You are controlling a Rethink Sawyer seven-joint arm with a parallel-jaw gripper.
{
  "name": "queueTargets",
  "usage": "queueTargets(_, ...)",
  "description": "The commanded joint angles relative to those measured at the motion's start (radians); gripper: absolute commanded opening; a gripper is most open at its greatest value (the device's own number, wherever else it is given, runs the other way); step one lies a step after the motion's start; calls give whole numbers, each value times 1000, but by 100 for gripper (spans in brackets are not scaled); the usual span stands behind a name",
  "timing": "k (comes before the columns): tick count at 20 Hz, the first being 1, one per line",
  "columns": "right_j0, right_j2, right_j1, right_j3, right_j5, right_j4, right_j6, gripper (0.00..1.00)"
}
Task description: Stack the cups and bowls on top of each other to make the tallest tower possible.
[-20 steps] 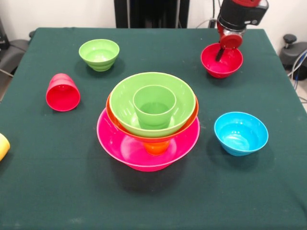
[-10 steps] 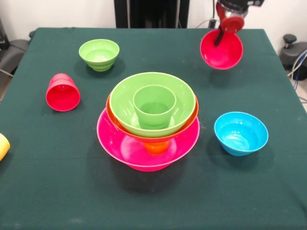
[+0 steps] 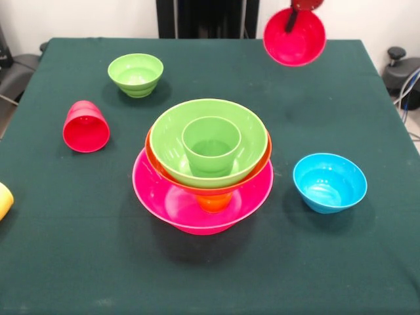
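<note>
The tower stands mid-table: a wide pink bowl (image 3: 157, 197) holds an orange cup (image 3: 214, 203), which carries an orange bowl (image 3: 155, 159), a large green bowl (image 3: 170, 134) and a green cup (image 3: 210, 146). My gripper (image 3: 290, 23) is at the top edge, shut on the rim of the small red bowl (image 3: 298, 41), which hangs tilted above the table's far right. A small green bowl (image 3: 136, 73) sits far left and a blue bowl (image 3: 329, 182) at the right. A red cup (image 3: 85, 127) lies on its side at the left. A yellow cup (image 3: 3, 200) pokes in at the left edge.
The dark green tablecloth (image 3: 328, 262) covers the whole table, and its edges show at the left and right. Black equipment and cables (image 3: 401, 72) sit beyond the right edge.
The gripper has lifted the small red bowl off the table, up and slightly left. The bowl now hangs tilted near the top edge. Everything else is unmoved.
</note>
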Motion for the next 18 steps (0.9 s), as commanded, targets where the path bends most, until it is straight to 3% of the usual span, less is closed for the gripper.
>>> queueTargets(1, -88, 41, -39, -96, 75, -136, -56, 0)
queueTargets(7, -125, 35, -30, -176, 129, -201, -49, 0)
queueTargets(18, -166, 17, 52, -373, 192, -292, -18, 0)
